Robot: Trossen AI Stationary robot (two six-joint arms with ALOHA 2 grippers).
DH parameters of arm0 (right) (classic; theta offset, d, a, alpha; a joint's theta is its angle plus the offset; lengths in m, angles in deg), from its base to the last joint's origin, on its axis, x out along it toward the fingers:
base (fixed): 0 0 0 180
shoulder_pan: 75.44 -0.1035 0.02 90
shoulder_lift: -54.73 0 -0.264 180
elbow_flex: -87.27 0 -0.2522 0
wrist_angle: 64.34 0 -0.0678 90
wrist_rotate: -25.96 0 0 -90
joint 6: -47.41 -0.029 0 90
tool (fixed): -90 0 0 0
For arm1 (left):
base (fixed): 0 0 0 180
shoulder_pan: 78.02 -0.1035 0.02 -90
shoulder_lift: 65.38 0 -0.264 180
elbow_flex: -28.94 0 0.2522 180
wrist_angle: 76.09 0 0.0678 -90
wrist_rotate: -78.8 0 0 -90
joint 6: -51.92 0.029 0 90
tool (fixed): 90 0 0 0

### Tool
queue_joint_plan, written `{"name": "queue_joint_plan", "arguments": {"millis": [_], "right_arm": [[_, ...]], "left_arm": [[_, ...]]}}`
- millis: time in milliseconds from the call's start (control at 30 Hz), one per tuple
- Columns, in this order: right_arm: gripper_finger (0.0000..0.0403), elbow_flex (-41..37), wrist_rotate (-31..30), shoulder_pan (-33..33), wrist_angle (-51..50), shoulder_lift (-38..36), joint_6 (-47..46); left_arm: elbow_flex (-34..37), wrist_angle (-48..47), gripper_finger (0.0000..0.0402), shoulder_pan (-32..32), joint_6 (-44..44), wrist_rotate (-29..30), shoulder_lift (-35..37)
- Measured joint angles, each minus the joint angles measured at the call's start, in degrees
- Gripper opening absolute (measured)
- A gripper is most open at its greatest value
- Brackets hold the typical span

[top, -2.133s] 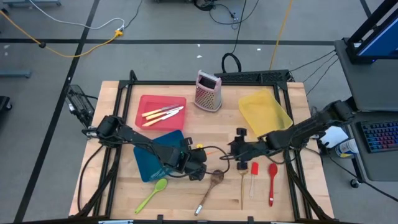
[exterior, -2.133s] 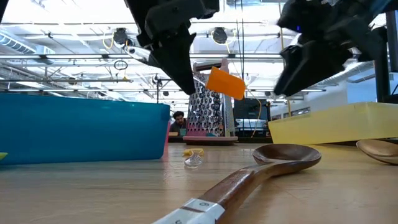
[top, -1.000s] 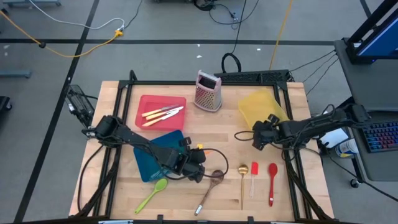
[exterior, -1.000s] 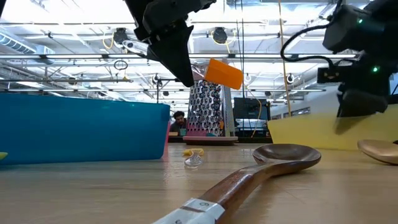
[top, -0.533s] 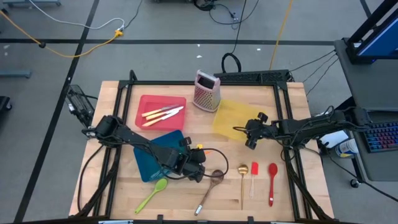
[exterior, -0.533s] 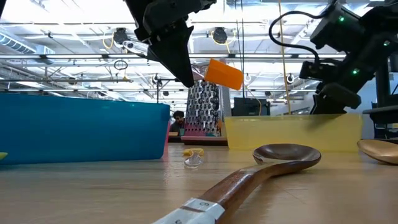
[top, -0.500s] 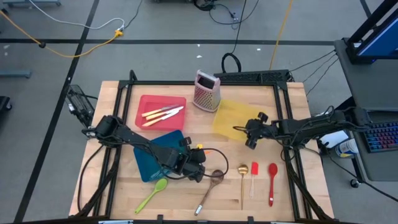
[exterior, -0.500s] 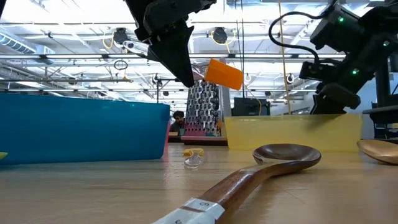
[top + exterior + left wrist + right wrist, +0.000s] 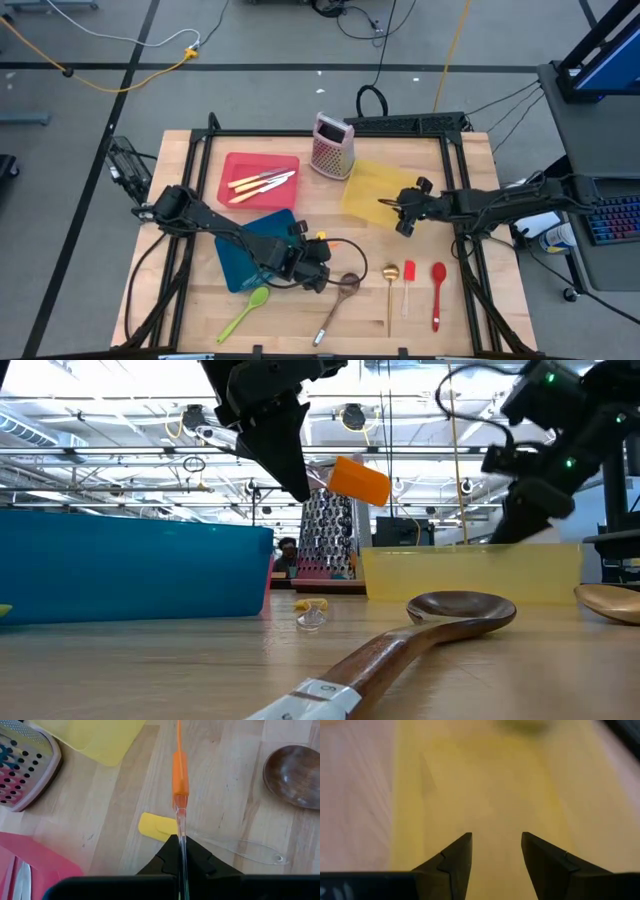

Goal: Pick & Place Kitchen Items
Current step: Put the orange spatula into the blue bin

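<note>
Since 2 s ago the right gripper [image 9: 401, 215] has left the utensil row for the yellow tray [image 9: 372, 190], and that tray has slid from the back right toward the grater [image 9: 333, 146]. Right fingers [image 9: 455, 857] stand apart, gripping nothing, just above the tray's smooth plastic floor. Left gripper [image 9: 318, 262] has not shifted: clamped tight on the clear handle of 1 orange spatula [image 9: 180, 772], held in the air beside the blue tray [image 9: 250, 250].

Counts:
- 3 trays: red [image 9: 240, 166], blue, yellow, all shallow plastic rectangles.
- 1 metal grater, perforated, pink-rimmed, standing upright at the table's back.
- 3 cream-handled knives [image 9: 261, 183] in the red tray.
- 1 yellow spatula [image 9: 157, 827], clear handle, on the wood under the left gripper.
- 1 green spoon [image 9: 245, 312], front left.
- 1 wooden spoon [image 9: 338, 300], dark round bowl, front centre.
- 1 gold spoon [image 9: 390, 290], thin metal.
- 1 red spatula [image 9: 408, 280], clear handle.
- 1 red spoon [image 9: 438, 290].

Last 3 lie parallel at front right on the slatted wood table [image 9: 460, 320].
</note>
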Motion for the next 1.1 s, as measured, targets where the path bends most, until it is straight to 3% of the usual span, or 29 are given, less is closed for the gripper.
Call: {"name": "queue_joint_plan", "arguments": {"millis": [367,533,800,1000,1100], "right_arm": [[0.0164,0.23,2.61,-1.87,17.02,-6.69,5.25],[0.0164,-0.91,9.23,-3.83,23.31,-6.23,8.02],[0.0164,-5.85,9.22,-6.51,35.43,-4.04,7.87],[0.0164,-10.42,9.41,-7.28,45.66,-3.59,8.12],[0.0164,-12.53,12.68,-7.23,50.52,-3.61,7.96]], "left_arm": [[-0.04,-10.19,0.0008,0.43,-10.55,-2.19,5.58],[-0.04,-18.75,0.0006,1.43,-17.27,-3.3,8.21],[-0.04,-31.96,0.0008,4.02,-29.89,-9.14,9.69],[-0.04,-35.24,0.0011,6.39,-35.23,-10.97,9.79],[-0.05,-35.64,0.0007,7.86,-37.2,-10.69,9.77]]}}
